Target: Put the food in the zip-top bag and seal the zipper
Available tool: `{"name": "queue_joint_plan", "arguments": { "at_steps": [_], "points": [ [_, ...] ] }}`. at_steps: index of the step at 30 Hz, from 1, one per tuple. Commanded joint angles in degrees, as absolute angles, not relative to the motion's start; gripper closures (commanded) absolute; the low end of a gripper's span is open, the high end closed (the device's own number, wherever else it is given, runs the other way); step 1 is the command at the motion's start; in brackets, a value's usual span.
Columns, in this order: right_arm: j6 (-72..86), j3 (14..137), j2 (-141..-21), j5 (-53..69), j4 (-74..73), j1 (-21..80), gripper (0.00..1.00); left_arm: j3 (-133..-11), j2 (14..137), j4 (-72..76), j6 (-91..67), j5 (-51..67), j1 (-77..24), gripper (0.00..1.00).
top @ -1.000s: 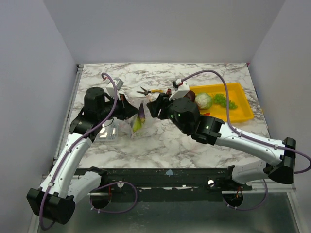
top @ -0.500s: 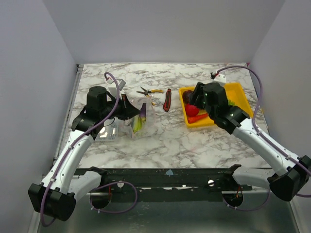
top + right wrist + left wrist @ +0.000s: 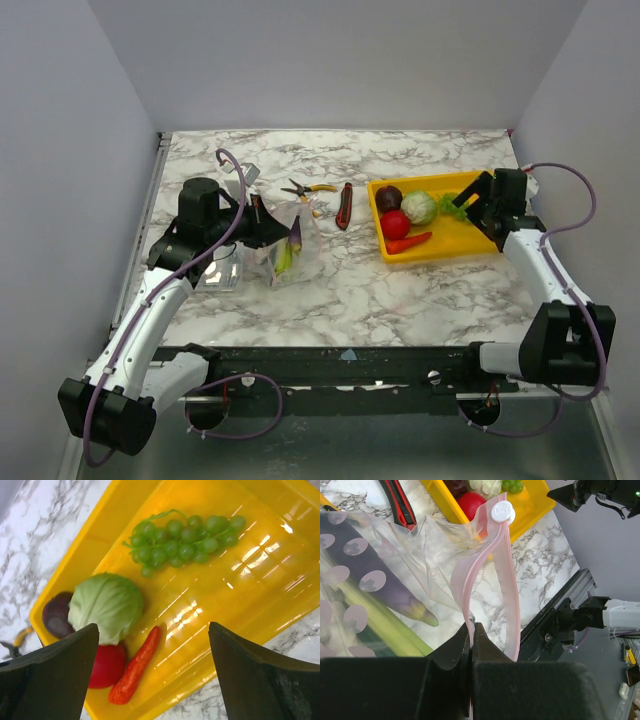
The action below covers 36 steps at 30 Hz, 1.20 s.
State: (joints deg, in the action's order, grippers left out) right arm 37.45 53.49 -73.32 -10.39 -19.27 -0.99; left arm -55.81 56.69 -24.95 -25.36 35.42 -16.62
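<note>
The clear zip-top bag (image 3: 290, 243) stands left of centre, a purple eggplant (image 3: 385, 587) and a green piece (image 3: 380, 625) inside. My left gripper (image 3: 471, 627) is shut on the pink zipper (image 3: 485, 570) at the bag's mouth and holds it up. The rest of the food lies in the yellow tray (image 3: 470, 240): cabbage (image 3: 105, 605), green grapes (image 3: 185, 540), red chili (image 3: 135, 667), a red round piece (image 3: 106, 665) and a maroon one (image 3: 56, 617). My right gripper (image 3: 152, 630) hangs open over the tray, near the green grapes, with nothing between its fingers.
Yellow-handled pliers (image 3: 310, 187) and a red-and-black utility knife (image 3: 344, 205) lie between the bag and the tray. A rigid clear box (image 3: 220, 268) sits under the left arm. Grey walls close in the marble table (image 3: 340, 290) on three sides.
My right arm has swung from the bag's mouth over to the yellow tray on the right, and its jaws have opened wide. The left arm and the bag have stayed put.
</note>
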Motion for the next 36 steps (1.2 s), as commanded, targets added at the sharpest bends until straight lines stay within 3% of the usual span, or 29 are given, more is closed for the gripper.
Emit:
{"name": "queue_joint_plan", "arguments": {
  "at_steps": [1,11,17,30,36],
  "points": [
    [47.75,51.7,-79.27,0.86,-12.73,-8.41,0.07,-56.34,56.48,-23.21,-25.75,38.23,-16.7,1.0],
    [60.78,62.8,-95.78,-11.73,-17.16,-8.68,0.07,-56.4,56.79,-23.7,-25.49,37.89,-16.7,1.0],
    [66.6,66.43,-101.01,-11.91,-18.08,-8.7,0.06,-56.38,56.77,-23.71,-25.49,38.05,-16.75,1.0],
    [81.61,81.05,-116.05,-13.88,-37.37,-8.65,0.04,-56.42,56.65,-23.77,-25.58,38.32,-16.77,1.0],
    [83.08,77.47,-116.7,-11.82,-35.77,-8.67,0.22,-56.33,56.75,-23.61,-25.66,38.49,-16.74,1.0]
  ]
}}
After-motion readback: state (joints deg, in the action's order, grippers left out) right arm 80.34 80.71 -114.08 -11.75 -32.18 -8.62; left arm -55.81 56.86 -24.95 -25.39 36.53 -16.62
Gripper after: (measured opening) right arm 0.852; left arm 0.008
